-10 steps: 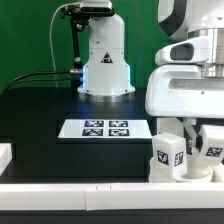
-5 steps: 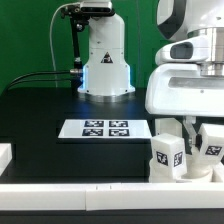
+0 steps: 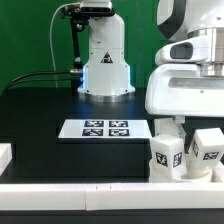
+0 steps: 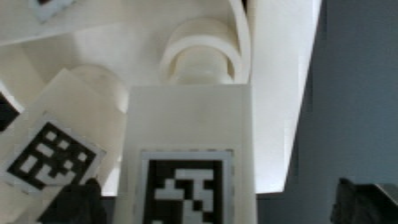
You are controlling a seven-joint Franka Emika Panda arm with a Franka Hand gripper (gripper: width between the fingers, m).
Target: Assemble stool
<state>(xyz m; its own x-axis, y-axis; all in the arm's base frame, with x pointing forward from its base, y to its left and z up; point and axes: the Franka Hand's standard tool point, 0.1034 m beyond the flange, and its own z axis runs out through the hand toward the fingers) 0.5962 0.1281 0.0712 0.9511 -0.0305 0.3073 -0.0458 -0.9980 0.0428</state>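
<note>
gripper [image 4: 214,203] spread wide at two stool legs [image 3: 168,156]

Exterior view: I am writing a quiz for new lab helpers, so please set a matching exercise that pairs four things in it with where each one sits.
Things:
1. marker board
2. arm's base
3. border rail
4. stool legs

Places:
A. along the near edge of the table
B. upright at the exterior view's right, below the arm's white body
C. at the back, in front of the green wall
D. flat on the black table, mid-scene

Pairs: 1-D; 2-C; 3-A; 4-B
</note>
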